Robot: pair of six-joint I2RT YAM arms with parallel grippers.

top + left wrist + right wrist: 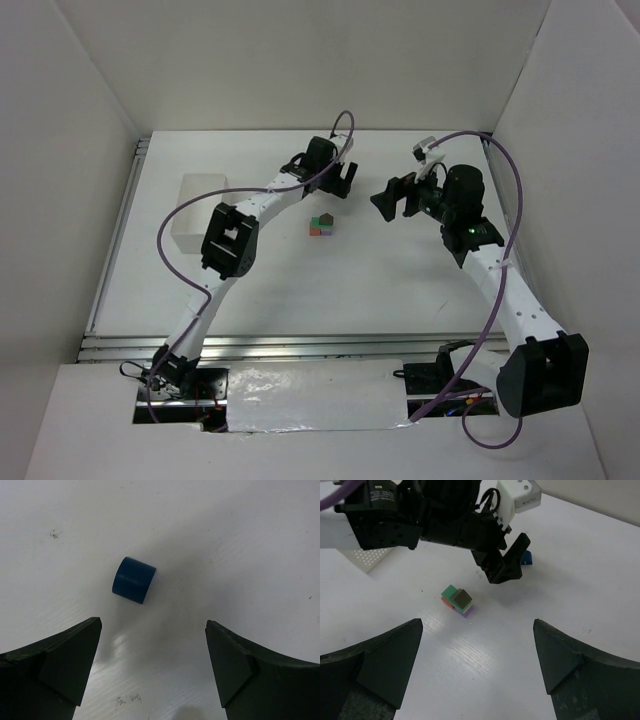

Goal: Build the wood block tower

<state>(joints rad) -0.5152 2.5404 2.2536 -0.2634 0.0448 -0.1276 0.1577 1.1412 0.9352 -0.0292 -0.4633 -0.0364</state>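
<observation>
The wood block tower is a small stack near the table's middle. In the right wrist view it shows an olive-grey cube on a green one, with orange-red and purple cubes beneath. A dark blue block lies alone on the table, just ahead of my open, empty left gripper. It also shows in the right wrist view, behind the left gripper. In the top view the left gripper hovers behind the stack and hides the blue block. My right gripper is open and empty, to the right of the stack.
A larger white box stands at the left of the table, beside the left arm's elbow. White walls enclose the table on three sides. Purple cables loop over both arms.
</observation>
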